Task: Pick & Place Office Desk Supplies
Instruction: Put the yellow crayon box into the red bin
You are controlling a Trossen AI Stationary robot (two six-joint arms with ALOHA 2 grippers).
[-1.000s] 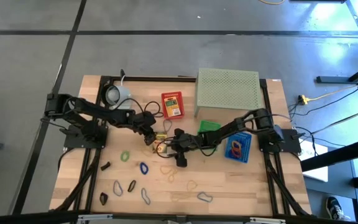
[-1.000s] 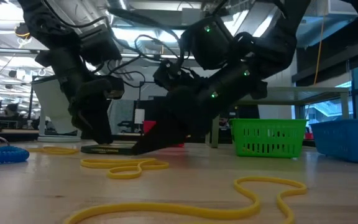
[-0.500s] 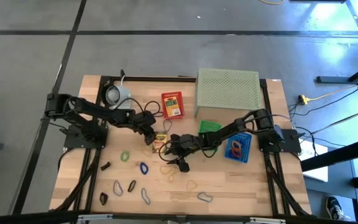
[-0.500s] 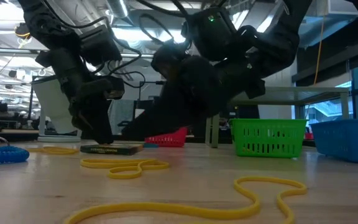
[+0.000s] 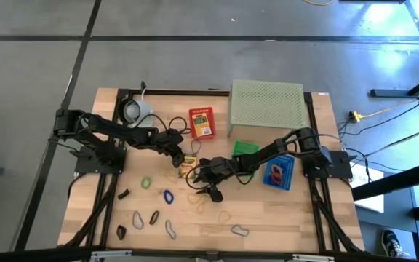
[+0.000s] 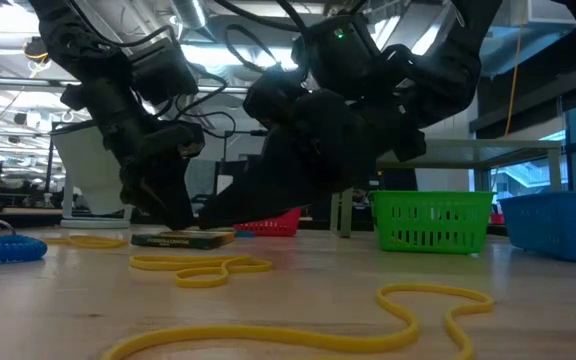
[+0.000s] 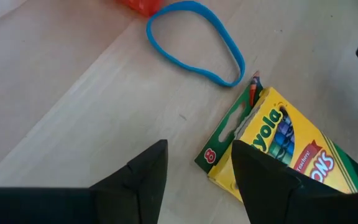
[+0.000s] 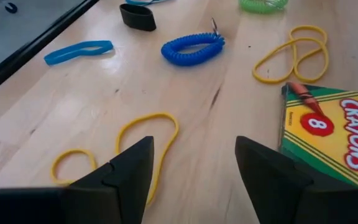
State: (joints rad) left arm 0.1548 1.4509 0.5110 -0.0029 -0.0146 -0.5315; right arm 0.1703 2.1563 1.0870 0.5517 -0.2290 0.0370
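1. Crayon box (image 5: 189,164): lies flat on the table (image 5: 282,211) mid-desk, between both grippers, so either could reach it.
2. Left gripper (image 5: 178,158): fingers apart, empty, just left of the box, seemingly lining up a grasp.
3. Right gripper (image 5: 198,174): fingers apart, empty, beside the box's right end; yellow rubber bands (image 8: 142,146) lie nearby, ungathered.
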